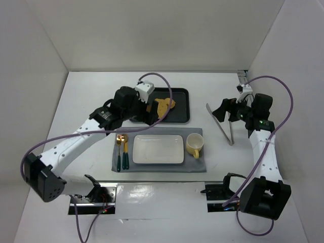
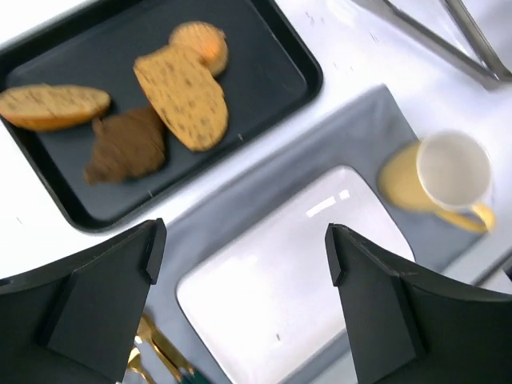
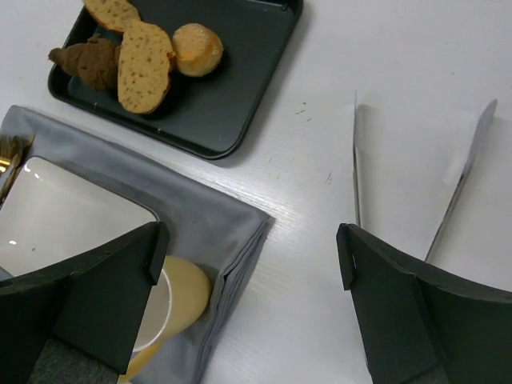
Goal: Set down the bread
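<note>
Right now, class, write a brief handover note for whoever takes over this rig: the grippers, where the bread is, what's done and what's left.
Left gripper: open, empty, hovering by the black tray and the white plate.
Right gripper: open, empty, above the metal tongs lying on the table.
The bread: on the tray, beside the dark croissant.
Done: nothing placed; the plate is bare.
Left: grasp the bread and set it down, probably on the plate.

probably a lab: white booth [image 1: 167, 35], bolted arms [image 1: 76, 142].
</note>
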### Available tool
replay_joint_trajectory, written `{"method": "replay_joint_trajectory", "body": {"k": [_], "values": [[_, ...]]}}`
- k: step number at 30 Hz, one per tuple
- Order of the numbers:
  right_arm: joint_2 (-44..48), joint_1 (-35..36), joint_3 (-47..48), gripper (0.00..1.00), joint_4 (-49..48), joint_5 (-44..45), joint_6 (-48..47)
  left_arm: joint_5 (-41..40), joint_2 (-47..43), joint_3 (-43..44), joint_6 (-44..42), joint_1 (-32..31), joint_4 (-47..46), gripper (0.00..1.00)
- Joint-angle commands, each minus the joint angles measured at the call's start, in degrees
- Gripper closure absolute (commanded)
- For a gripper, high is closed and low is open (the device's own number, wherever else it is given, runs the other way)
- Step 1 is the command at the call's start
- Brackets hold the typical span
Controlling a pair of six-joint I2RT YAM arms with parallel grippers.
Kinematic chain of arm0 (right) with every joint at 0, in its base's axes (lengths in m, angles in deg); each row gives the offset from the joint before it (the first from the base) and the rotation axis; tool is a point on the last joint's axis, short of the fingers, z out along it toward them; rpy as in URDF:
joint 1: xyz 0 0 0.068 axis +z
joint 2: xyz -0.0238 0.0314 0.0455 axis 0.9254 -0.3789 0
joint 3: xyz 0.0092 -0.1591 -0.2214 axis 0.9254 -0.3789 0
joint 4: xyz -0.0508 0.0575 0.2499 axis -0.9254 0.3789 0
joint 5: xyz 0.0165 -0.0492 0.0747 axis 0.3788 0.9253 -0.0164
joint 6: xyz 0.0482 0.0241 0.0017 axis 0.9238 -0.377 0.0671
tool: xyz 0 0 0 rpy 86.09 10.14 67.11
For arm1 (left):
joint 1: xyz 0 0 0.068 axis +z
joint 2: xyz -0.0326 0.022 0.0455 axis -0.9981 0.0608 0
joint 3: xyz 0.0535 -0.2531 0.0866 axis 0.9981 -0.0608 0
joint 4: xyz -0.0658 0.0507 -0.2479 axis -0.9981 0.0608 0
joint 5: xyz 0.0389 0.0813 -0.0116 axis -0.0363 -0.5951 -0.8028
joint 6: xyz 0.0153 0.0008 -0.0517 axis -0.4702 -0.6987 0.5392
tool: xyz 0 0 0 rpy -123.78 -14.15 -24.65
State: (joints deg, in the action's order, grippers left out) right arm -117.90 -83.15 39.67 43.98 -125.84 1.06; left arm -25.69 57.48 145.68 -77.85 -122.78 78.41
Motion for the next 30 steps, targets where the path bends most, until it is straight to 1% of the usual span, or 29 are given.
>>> {"method": "replay_joint_trajectory", "body": {"k": [1, 3, 4, 5, 6, 7, 9, 10, 11, 12, 13, 14, 17, 25, 30], "values": [[0.85, -0.14, 0.44, 0.0, -4.87, 3.29, -0.08, 3.33, -5.06, -5.24, 0.96, 0.24, -4.22, 0.0], [1.46, -0.14, -1.32, 0.0, -5.4, 3.55, -4.55, 2.8, -8.58, -8.24, 0.95, 0.24, -4.75, 0.0], [1.47, -0.14, -2.45, 0.02, -6.53, 6.52, -4.58, 2.8, -9.64, -9.2, 0.95, 0.24, -4.75, 0.0], [1.47, -0.14, -3.16, 0.15, -7.59, 8.03, -5.1, 2.8, -10.69, -9.99, 0.95, -0.29, -5.27, 0.0], [0.08, -0.14, -3.17, 0.88, -7.6, 9.61, -5.63, 2.8, -12.7, -11.39, 0.95, -0.29, -5.28, 0.0], [-0.81, -0.14, -3.17, 1.0, -7.6, 13.97, -5.64, 2.1, -13.59, -11.93, 0.95, -0.29, -5.28, 0.0], [-3.0, -0.14, -2.64, 1.0, -7.07, 15.94, -7.73, 0.53, -15.09, -12.46, 0.95, -0.82, -4.67, 0.0], [-3.71, -0.14, -2.64, 0.85, -6.55, 16.47, -10.62, 0.51, -16.58, -12.46, 0.95, -0.82, -4.66, 0.0], [-4.5, -0.14, -2.64, 0.52, -5.67, 15.61, -12.65, -0.09, -17.46, -12.46, 0.95, -1.34, -4.66, 0.0], [-5.99, -0.14, -2.64, 0.22, -4.1, 15.6, -14.32, -0.1, -18.51, -13.33, 1.47, -1.95, -4.66, 0.0], [-6.61, -0.14, -2.64, 0.06, -4.08, 16.47, -17.12, -0.71, -19.48, -13.34, 1.48, -1.96, -4.66, 0.0], [-7.14, -0.14, -2.64, 0.0, -4.08, 17.26, -18.02, -0.72, -21.32, -14.04, 1.48, -2.66, -4.66, 0.0], [-8.81, -0.14, -4.92, 0.0, -6.27, 18.49, -20.48, -1.24, -23.26, -14.75, 0.95, -3.19, -5.8, 0.0], [-18.29, -0.14, -3.7, 0.0, -9.44, 20.35, -21.54, 0.51, -23.8, -14.75, 1.48, -3.81, -5.81, 0.0], [-22.26, -0.14, -3.17, 0.0, -11.46, 21.05, -22.59, 1.13, -24.32, -14.75, 1.48, -3.81, -5.81, 0.0]]}}
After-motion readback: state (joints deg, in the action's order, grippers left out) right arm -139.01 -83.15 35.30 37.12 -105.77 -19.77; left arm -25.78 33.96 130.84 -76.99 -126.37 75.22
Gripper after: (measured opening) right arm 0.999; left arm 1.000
